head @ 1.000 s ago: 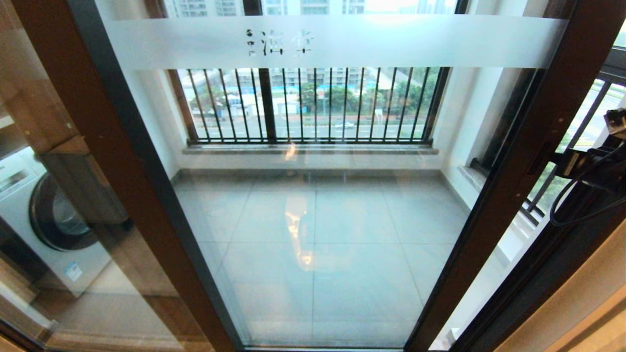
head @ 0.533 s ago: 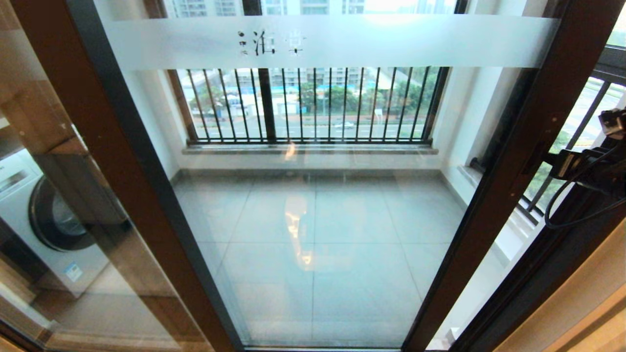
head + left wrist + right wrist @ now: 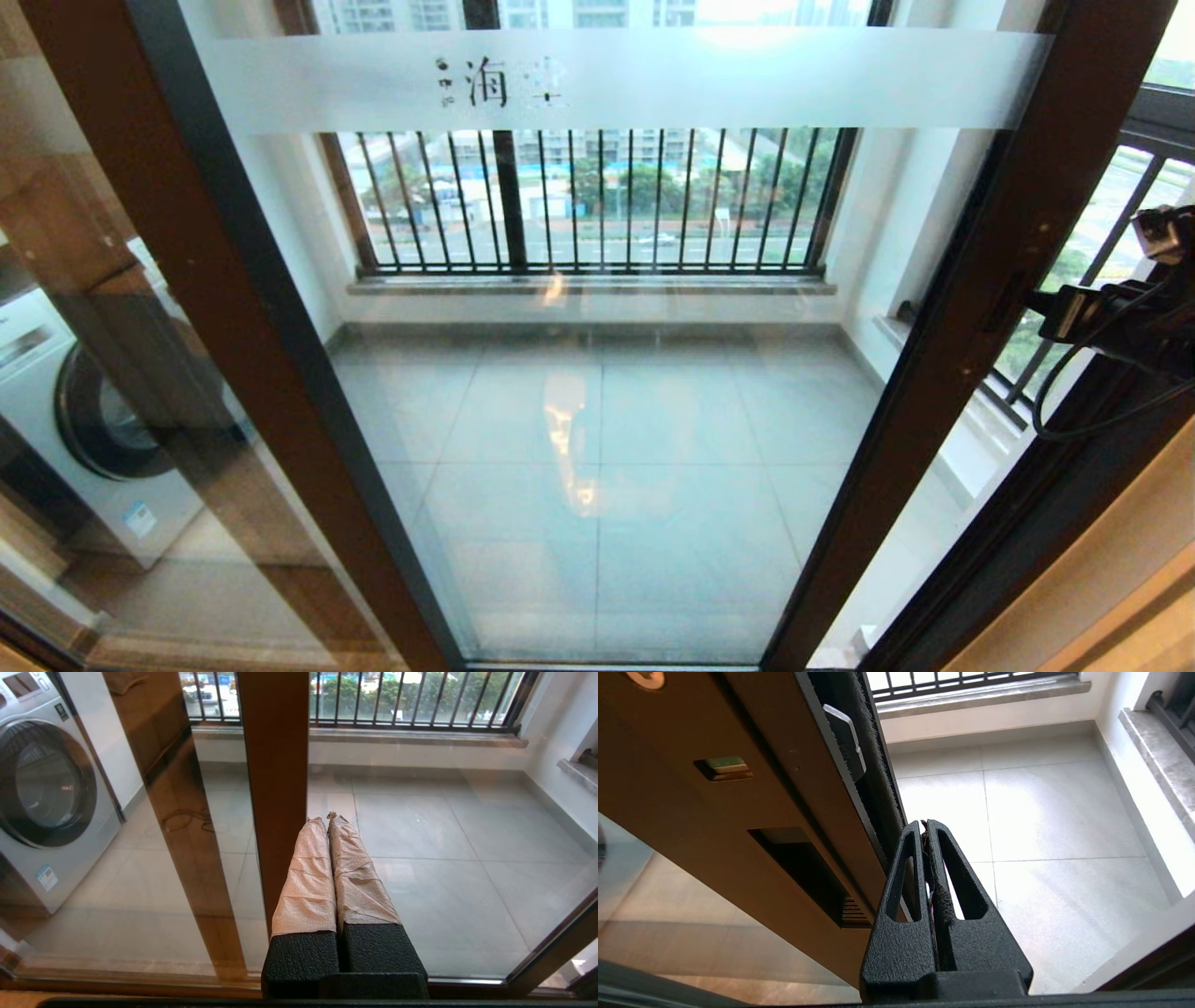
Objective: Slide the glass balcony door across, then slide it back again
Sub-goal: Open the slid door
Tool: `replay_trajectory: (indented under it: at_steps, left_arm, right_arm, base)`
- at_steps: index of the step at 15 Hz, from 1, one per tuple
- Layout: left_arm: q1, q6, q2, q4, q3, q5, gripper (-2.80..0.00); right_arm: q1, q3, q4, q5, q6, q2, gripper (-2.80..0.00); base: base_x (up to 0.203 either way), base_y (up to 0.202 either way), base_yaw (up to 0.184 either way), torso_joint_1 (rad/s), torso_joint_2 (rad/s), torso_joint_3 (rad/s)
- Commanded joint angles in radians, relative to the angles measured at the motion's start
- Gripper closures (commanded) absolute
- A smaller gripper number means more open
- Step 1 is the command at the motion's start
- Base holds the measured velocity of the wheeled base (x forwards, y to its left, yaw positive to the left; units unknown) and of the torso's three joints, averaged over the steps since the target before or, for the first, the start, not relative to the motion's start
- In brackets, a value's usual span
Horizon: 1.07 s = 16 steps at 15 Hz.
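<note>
Across the head view, the glass balcony door (image 3: 597,373) fills the frame, its right stile beside the right tool (image 3: 1038,303); from the left wrist, the left tool (image 3: 329,819) hangs parked, pinched shut; from the right wrist, narrow-closed fingers press the door's edge, apparently mid-slide; next likely needs steady sideways pushing.

My right gripper (image 3: 926,828) reaches forward at my right, fingers pressed together; my left gripper (image 3: 328,817), seemingly parked, is likewise closed.

Grey tiled balcony floor (image 3: 597,439) carries a white washing machine (image 3: 84,439).
</note>
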<state>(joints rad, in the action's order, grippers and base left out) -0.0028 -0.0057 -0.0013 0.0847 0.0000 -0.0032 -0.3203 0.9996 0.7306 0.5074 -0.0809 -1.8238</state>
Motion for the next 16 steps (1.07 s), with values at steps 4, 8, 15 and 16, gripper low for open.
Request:
replay_trajectory:
  at_steps: [4, 8, 15, 16]
  left_arm:
    - [0.000, 0.000, 0.001, 0.001, 0.034, 0.000, 0.00]
    - [0.000, 0.000, 0.001, 0.001, 0.034, 0.000, 0.00]
    - [0.001, 0.000, 0.001, 0.001, 0.034, 0.000, 0.00]
    - [0.000, 0.000, 0.001, 0.001, 0.034, 0.000, 0.00]
  right_arm:
    - [0.015, -0.006, 0.004, 0.002, -0.001, 0.003, 0.00]
    - [0.026, -0.006, 0.004, -0.031, -0.004, 0.002, 0.00]
    - [0.053, -0.021, 0.004, -0.047, -0.004, 0.015, 0.00]
    - [0.060, -0.025, 0.004, -0.057, -0.002, 0.017, 0.00]
  base:
    - [0.000, 0.000, 0.000, 0.000, 0.00, 0.000]
    - [0.000, 0.000, 0.000, 0.000, 0.00, 0.000]
    - [0.000, 0.000, 0.000, 0.000, 0.00, 0.000]
    - [0.000, 0.000, 0.000, 0.000, 0.00, 0.000]
